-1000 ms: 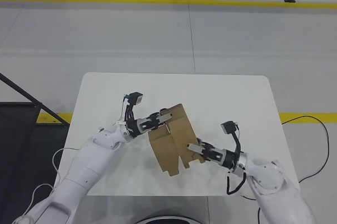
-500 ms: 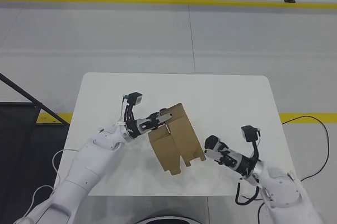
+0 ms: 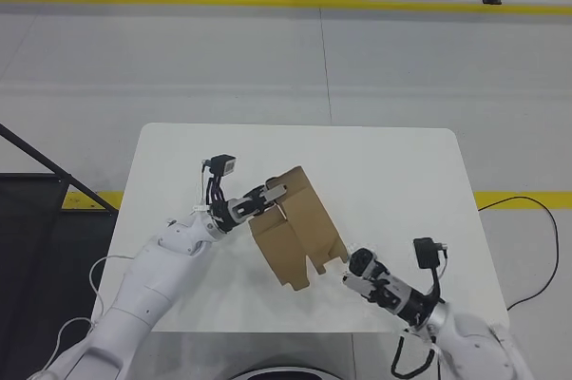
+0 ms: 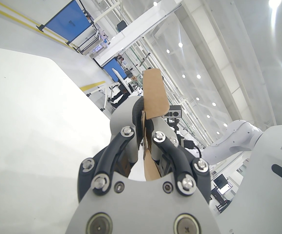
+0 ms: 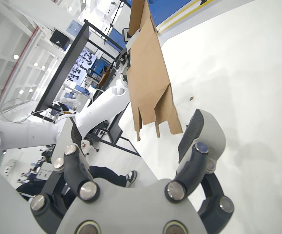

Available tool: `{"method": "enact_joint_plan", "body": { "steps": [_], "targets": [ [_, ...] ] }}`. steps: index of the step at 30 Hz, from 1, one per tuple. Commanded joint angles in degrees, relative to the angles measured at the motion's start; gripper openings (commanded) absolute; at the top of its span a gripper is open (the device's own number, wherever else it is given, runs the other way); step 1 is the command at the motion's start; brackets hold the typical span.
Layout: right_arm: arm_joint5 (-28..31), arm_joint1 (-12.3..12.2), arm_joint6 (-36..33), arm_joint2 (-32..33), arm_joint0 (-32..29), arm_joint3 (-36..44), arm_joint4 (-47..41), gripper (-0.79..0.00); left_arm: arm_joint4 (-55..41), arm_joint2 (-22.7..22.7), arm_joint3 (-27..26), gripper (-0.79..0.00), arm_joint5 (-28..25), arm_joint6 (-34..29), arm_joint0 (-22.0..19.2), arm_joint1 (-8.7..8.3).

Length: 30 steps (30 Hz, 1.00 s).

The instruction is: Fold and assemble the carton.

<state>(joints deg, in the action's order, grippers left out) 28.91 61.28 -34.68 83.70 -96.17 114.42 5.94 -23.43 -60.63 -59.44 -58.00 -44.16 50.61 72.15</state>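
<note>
Carton (image 3: 295, 228) is hanging tilted over the table's (image 3: 400, 171) middle, with open tabletop lying far and right; left gripper (image 3: 273, 194) is pinching its far-left edge tight; right gripper (image 3: 352, 272) is hovering just off its near-right corner, jaws spread wide, touching nothing.

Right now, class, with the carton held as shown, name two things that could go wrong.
1. The left hand pinches the carton by one edge only, so it could twist or slip out.
2. The right hand is open, clear of the loose flaps; coming in at a bad angle, it might crush a flap rather than fold it.
</note>
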Motion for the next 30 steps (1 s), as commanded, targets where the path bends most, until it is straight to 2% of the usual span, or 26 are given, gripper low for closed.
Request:
{"method": "enact_joint_plan", "body": {
  "steps": [1,5,18,30],
  "targets": [
    [0.26,-0.22,-3.83,0.06,0.29,-0.46,-4.19,0.0,-0.02,-0.3,-0.14,-0.785,0.0,0.04,0.2,0.08],
    [1.23,-0.6,-11.0,-1.14,1.83,-2.36,-11.39,0.0,0.1,-0.91,-0.31,-0.785,0.0,0.08,0.51,0.31],
    [1.02,-0.92,-18.22,-4.48,5.58,-6.23,-21.48,0.0,0.5,-1.87,-0.22,-0.785,0.0,-0.08,0.72,1.16],
    [0.06,-0.23,-17.07,-10.19,10.9,-10.74,-23.32,0.0,0.02,-2.39,-0.33,-0.785,0.0,-1.07,0.8,1.89]
  ]
}}
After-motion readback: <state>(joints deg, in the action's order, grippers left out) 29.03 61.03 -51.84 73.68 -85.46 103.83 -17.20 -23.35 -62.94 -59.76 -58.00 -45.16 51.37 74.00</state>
